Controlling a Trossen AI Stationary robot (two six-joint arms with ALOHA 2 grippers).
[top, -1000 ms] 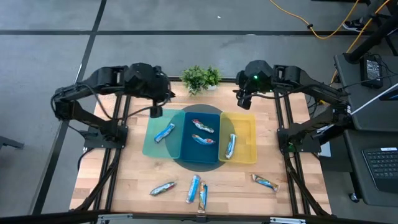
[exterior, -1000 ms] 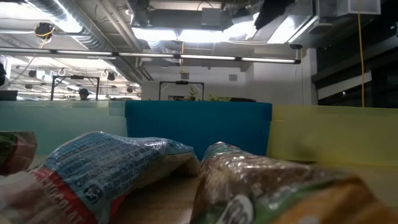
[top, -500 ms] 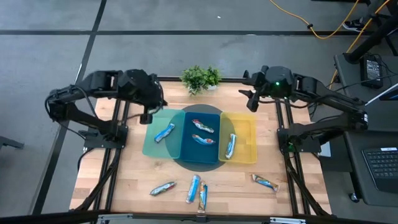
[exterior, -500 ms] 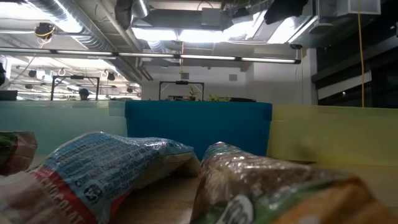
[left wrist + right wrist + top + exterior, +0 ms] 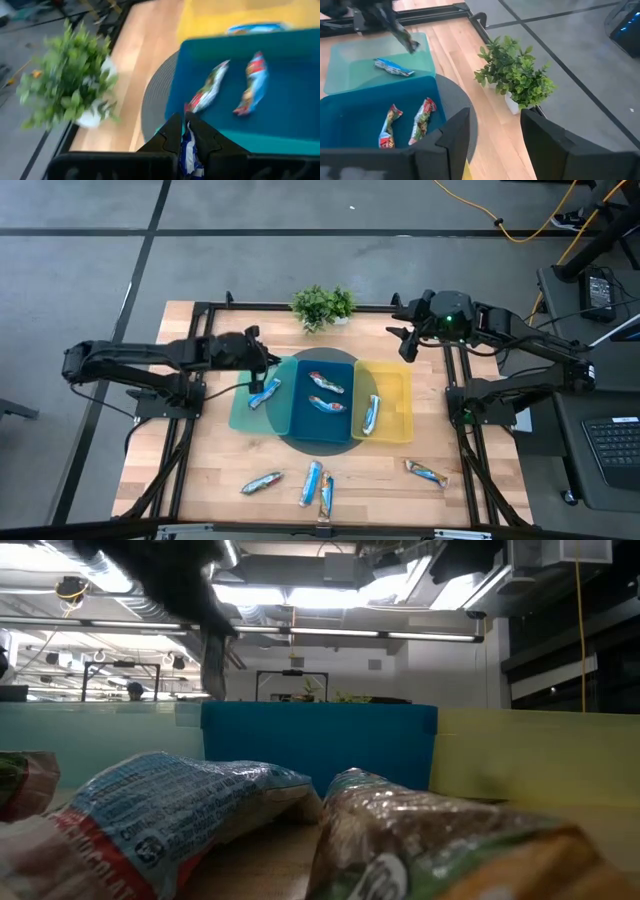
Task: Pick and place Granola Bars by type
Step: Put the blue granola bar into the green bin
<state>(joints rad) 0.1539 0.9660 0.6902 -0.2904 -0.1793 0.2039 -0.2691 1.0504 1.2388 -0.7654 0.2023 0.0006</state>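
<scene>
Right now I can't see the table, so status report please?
Left gripper shut above light green tray. Right gripper open, empty, behind yellow tray. Four bars in trays, four loose on table.

Potted plant: blurred in the left wrist view. Granola bar and second bar: cut off by the low view's bottom edge. Third bar: cut off at its left edge. Bar behind the left gripper: mostly hidden by the fingers.
</scene>
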